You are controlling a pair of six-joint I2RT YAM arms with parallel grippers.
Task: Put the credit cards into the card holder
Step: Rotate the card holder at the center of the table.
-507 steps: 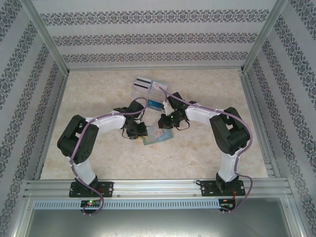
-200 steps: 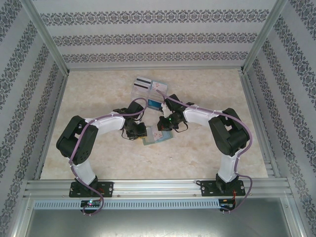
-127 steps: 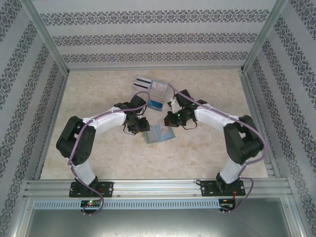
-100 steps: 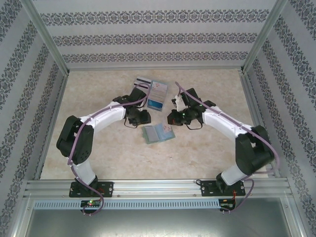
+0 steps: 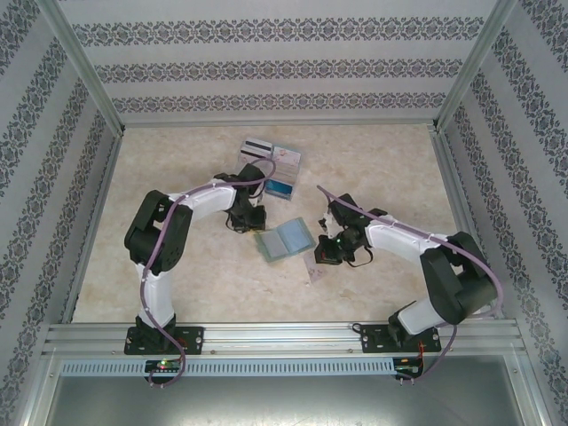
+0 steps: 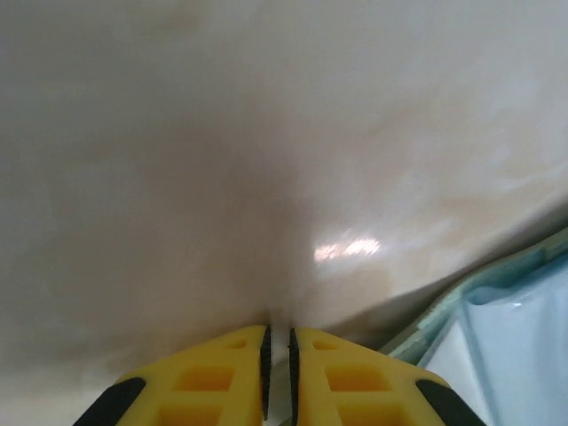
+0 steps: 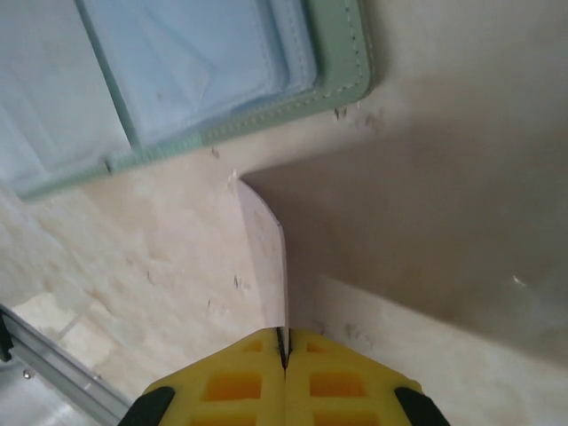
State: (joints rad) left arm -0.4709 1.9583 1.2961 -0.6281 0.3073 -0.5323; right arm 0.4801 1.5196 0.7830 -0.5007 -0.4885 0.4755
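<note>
Right wrist cam: right gripper (image 7: pixel 284 342) is pinched tight on a pale credit card (image 7: pixel 266 257), just beside the open sage-green card holder (image 7: pixel 342 89). Left gripper (image 6: pixel 278 342) is almost together, not holding anything.

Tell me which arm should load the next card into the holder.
Right. The right pincer is shut on a pale card, held edge-on just beside the open card holder. The left pincer is nearly closed over bare table at the holder's edge.
</note>
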